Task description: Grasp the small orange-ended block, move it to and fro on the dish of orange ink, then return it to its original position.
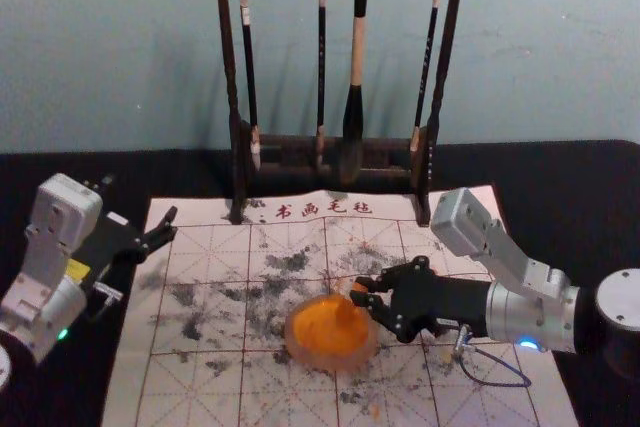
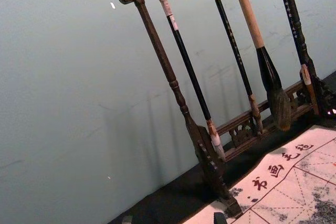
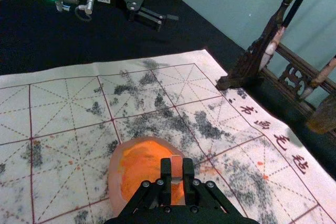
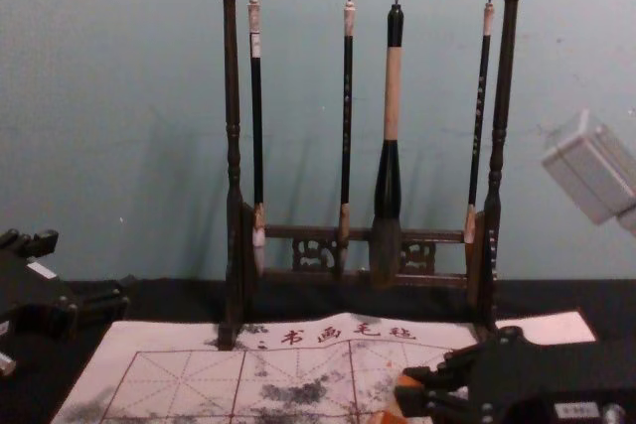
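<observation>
Here, right tool [image 1: 361, 292] at round dish [image 1: 334, 360]

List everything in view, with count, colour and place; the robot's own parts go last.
block: 1, orange, over the dish
dish: 1, pale, on the mat
ink: 1 pool, orange, in the dish
mat: 1, whitish, red grid and dark smudges, on the table
rack: 1, dark brown, at the mat's far edge
slim brushes: 3, dark handles, hanging on the rack
thick brush: 1, black and tan, hanging there
table: 1, black, under the mat
wall: 1, blue-green, behind
left gripper: 1, black, open, by the mat's left edge
right gripper: 1, black, gripping the block
</observation>
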`<state>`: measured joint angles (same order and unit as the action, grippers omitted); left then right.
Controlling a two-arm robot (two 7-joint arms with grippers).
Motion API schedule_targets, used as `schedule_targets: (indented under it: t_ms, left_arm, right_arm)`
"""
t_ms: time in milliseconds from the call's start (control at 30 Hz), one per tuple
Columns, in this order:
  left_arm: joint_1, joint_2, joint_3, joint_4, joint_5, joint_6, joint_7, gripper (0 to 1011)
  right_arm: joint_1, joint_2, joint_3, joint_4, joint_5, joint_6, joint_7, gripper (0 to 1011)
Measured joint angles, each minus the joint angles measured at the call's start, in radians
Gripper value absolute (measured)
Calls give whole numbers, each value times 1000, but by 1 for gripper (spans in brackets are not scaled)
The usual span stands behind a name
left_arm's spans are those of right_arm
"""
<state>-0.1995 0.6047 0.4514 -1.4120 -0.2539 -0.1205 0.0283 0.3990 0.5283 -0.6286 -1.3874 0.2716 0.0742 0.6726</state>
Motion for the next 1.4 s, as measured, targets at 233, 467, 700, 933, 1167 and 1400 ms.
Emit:
schedule_targets:
  t_ms: [233,467,700,933,1167,1400]
  left_arm:
    - [0,0,0,0,0,0,0,1001]
    - [0,0,0,0,0,0,0,1001]
    - [0,0,0,0,0,0,0,1001]
    - [0,0,0,0,0,0,0,1001]
    - [0,0,0,0,0,0,0,1002]
    - [0,0,0,0,0,0,0,1001]
  right_arm:
    - [-26,28,11,-34,15,2,11,101]
    - [-54,55,18,-74,35,1,23,101]
    - [-61,64,10,-91,40,-1,32,100]
    - [-50,55,-6,-86,31,-2,37,100]
    - [-32,45,-20,-74,20,-1,40,101]
    - [-3,23,-32,-43,8,3,43,101]
